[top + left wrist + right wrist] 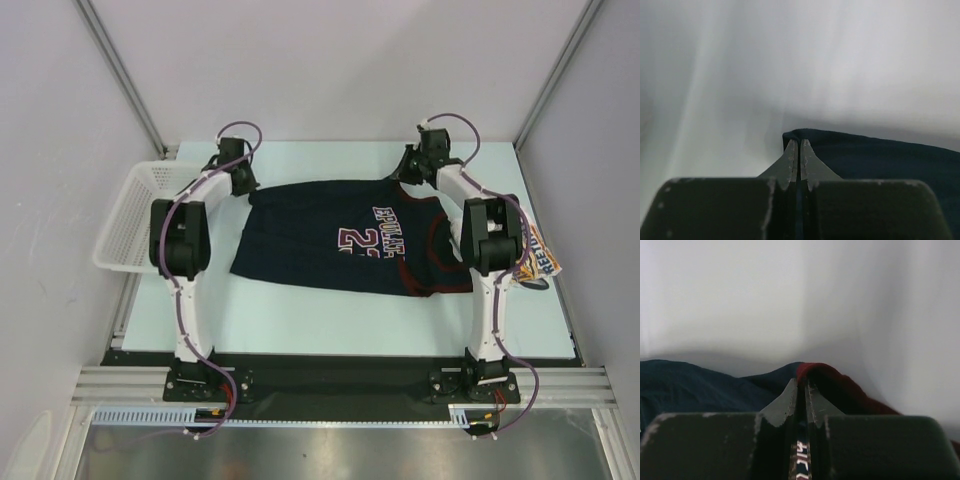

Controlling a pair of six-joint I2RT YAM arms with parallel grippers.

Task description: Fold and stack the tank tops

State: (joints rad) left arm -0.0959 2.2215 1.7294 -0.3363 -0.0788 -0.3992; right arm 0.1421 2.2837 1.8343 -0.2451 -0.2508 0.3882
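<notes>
navy top between both closed jaws

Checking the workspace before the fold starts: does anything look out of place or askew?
The white tank top is bunched at the right edge of the table, mostly hidden behind the right arm, and seems to poke past it. The navy tank top lies spread out, its far edge pinched by the left gripper and right gripper.

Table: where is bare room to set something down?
Bare: the near strip between the navy tank top and the front rail, and the far strip behind it. Crowded: the right edge with the white tank top, the left with the basket.
</notes>
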